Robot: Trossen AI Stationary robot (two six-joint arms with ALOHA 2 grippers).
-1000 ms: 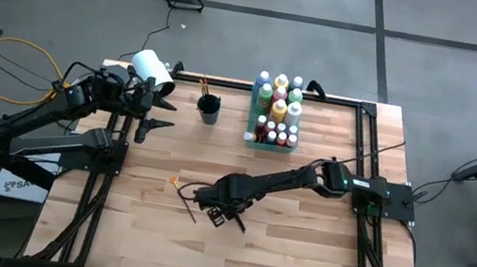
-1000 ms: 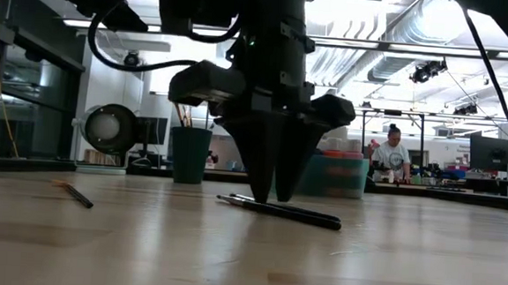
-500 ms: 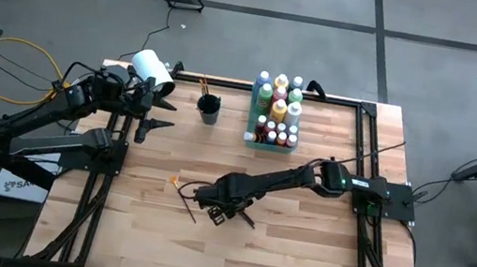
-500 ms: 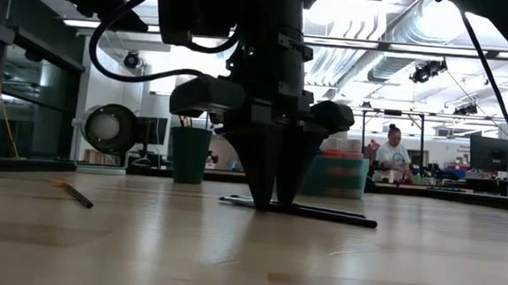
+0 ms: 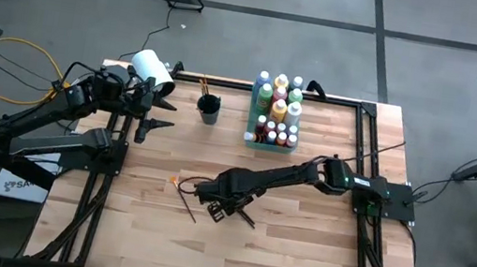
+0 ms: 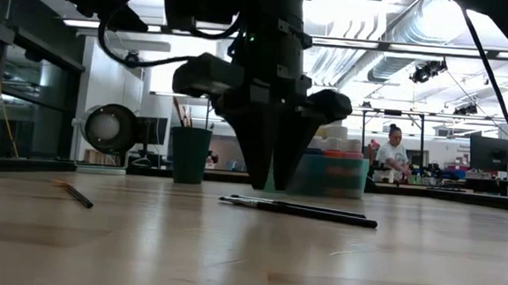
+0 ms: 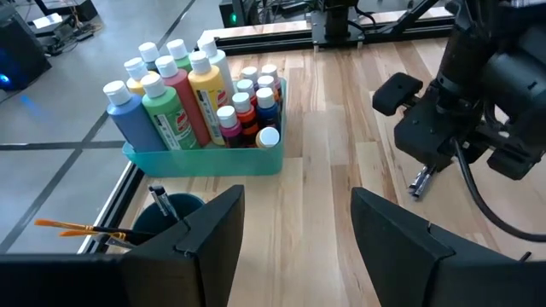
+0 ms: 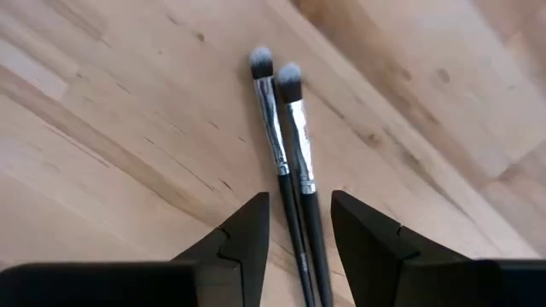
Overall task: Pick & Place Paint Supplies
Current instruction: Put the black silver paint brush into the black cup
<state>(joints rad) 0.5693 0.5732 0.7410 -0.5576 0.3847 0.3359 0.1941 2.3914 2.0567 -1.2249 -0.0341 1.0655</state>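
Two thin dark-handled paintbrushes [image 8: 290, 162] being left lying side by side on the pale wooden table [image 5: 296, 256], straddled by the released, parted right gripper [image 5: 219, 210], left gripper [image 5: 164, 114] being held open near the teal bottle tray [image 5: 250, 139]

Both paintbrushes' [image 8: 290, 162] handles vanish between the right end effector's [image 8: 299, 234] fingers.

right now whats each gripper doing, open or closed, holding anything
Left gripper: open, empty, near the cup.
Right gripper: open, holding nothing, above two brushes lying on the table.
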